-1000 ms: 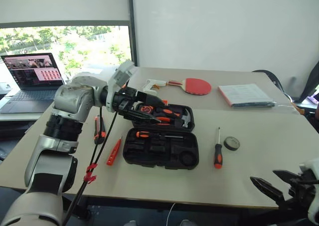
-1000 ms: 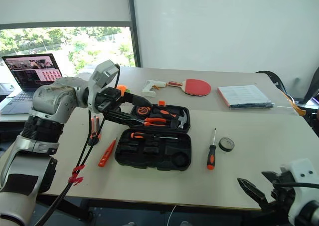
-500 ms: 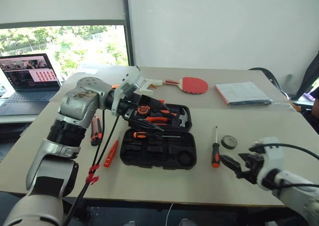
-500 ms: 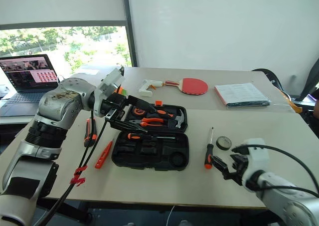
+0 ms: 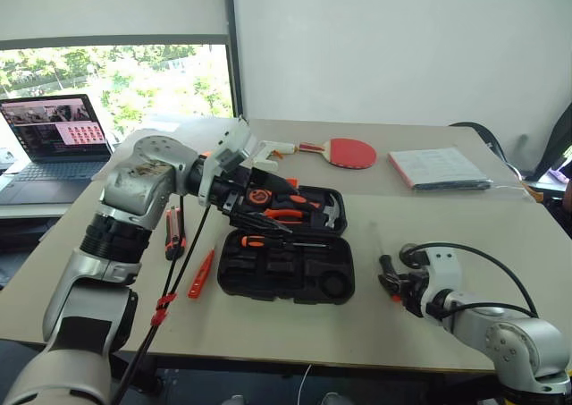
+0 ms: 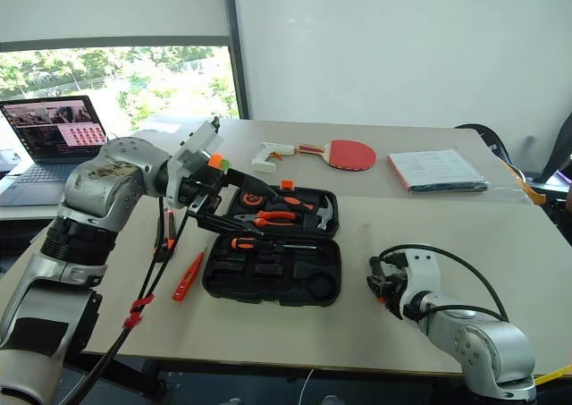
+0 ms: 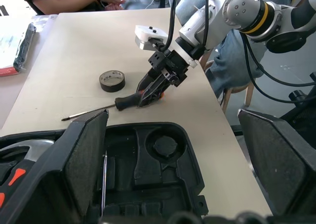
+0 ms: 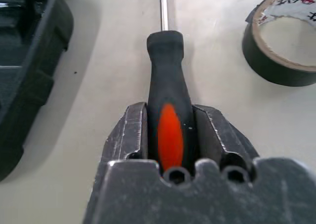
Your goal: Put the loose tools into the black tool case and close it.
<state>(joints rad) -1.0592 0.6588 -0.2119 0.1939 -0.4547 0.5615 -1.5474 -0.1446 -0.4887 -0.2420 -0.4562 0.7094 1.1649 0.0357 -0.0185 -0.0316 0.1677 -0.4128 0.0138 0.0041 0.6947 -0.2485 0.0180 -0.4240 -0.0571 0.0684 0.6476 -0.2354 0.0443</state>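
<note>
Since a second earlier our right hand (image 8: 170,135) had come forward from the table's near edge to the screwdriver (image 8: 169,93) lying right of the case, and its fingers (image 8: 134,130) had narrowed until they clamped the black-and-orange handle between them. The screwdriver lay on the table (image 5: 268,320), its shaft pointing away from us. Just beyond and to its right sat the roll of tape (image 7: 112,80). The black case (image 5: 286,264) lay open at the middle of the table with pliers and a hammer in its lid. Left of it lay a slim orange tool (image 5: 202,274) and, farther left, a utility knife. Our left hand (image 6: 234,204) hovered over the lid, fingers spread wide, holding nothing. Beyond lay a white glue gun (image 5: 277,149) and a red paddle (image 5: 349,152).
</note>
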